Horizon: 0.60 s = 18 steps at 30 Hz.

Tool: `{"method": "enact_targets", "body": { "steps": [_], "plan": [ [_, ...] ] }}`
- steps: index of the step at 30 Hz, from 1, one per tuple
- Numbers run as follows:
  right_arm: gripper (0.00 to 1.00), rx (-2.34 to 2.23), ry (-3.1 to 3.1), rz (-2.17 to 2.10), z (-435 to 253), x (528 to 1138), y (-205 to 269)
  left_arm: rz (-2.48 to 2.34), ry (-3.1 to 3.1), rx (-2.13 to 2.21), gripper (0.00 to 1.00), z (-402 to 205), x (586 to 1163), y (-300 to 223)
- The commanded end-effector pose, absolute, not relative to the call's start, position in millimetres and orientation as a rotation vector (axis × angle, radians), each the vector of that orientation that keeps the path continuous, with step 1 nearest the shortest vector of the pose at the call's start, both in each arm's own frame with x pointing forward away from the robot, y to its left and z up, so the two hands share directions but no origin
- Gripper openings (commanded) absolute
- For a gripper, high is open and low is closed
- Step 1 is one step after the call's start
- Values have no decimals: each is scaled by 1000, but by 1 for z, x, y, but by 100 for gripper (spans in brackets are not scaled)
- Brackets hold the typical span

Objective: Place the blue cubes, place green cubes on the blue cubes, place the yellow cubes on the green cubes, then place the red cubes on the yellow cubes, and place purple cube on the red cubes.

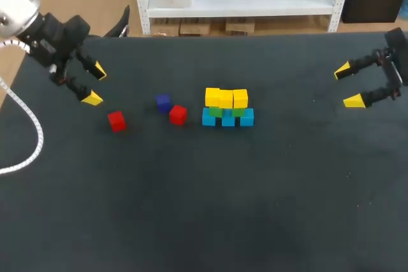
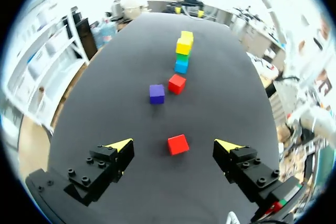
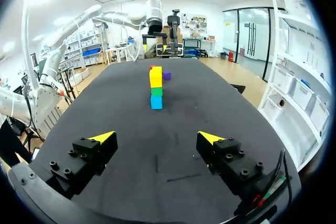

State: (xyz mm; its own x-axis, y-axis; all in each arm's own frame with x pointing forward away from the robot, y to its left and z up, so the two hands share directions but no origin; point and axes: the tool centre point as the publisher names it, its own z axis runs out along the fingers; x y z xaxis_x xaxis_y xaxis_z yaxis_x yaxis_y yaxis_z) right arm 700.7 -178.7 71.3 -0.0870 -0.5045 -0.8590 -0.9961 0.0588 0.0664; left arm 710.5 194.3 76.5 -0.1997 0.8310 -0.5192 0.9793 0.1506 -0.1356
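Surface: dark table [image 1: 191,221]; one arm at each side.
Stack: mid-table. Blue cubes [image 1: 227,118] in a row at the base, green cubes [image 1: 217,112] on them, yellow cubes [image 1: 225,97] on top.
Loose: near red cube [image 1: 116,121] lies by the L gripper [image 1: 94,84]. Second red cube [image 1: 178,114] sits just beside the purple cube [image 1: 163,102], betw. the near red cube and the stack.
Step (judged): red layer not yet begun; prob. L arm picks the near red cube.
Technique: square fingers to two flat faces, descend straight, close gently. On placing, lower vert. and centre on yellow; a sideways nudge could shift the top row.
L gripper: fingers wide apart, nothing held. Near red cube sits ahead, in line w/ the gap; no contact seen.
R gripper [image 1: 349,85]: fingers wide apart, empty, well apart from the stack.
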Motion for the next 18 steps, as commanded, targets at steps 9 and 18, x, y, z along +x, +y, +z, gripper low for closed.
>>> {"method": "enact_targets", "body": {
  "steps": [9, 18],
  "plan": [
    [100, -1518, 1671, 940, 71, 701, -179, -493, 2199, 1381, 100, 40, 656, 179],
    [100, -1518, 1671, 940, 71, 701, -179, -476, 2212, 1366, 100, 13, 660, 161]
  ]
}}
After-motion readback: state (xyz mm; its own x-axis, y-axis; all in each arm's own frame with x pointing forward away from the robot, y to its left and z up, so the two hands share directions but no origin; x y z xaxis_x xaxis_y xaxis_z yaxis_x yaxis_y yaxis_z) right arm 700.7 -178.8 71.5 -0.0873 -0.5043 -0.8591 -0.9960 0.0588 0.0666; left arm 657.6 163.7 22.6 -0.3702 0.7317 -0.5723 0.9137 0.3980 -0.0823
